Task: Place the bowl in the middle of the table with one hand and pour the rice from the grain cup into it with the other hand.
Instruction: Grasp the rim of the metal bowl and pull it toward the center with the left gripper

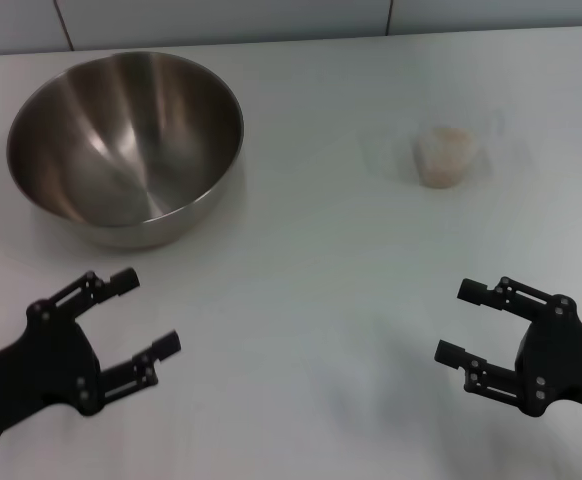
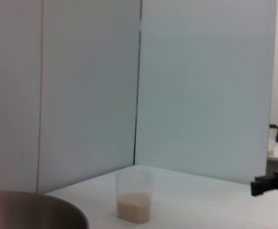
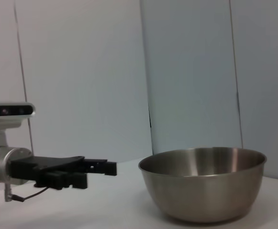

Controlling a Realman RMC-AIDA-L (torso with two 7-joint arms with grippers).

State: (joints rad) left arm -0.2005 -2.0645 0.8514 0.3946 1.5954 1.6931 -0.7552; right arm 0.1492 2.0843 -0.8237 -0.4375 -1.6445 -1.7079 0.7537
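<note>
The steel bowl (image 1: 126, 145) stands at the far left of the white table (image 1: 311, 300), upright and with nothing in it. The clear grain cup (image 1: 446, 155) stands upright at the far right with rice (image 1: 444, 160) in its bottom. My left gripper (image 1: 139, 315) hovers open near the front left, short of the bowl. My right gripper (image 1: 463, 322) is open at the front right, well in front of the cup. The left wrist view shows the cup (image 2: 134, 195), the rice (image 2: 134, 207) and the bowl's rim (image 2: 38, 210). The right wrist view shows the bowl (image 3: 203, 183) and the left gripper (image 3: 108, 168).
A pale panelled wall (image 1: 271, 20) runs along the table's far edge. The stretch of table between bowl and cup holds nothing.
</note>
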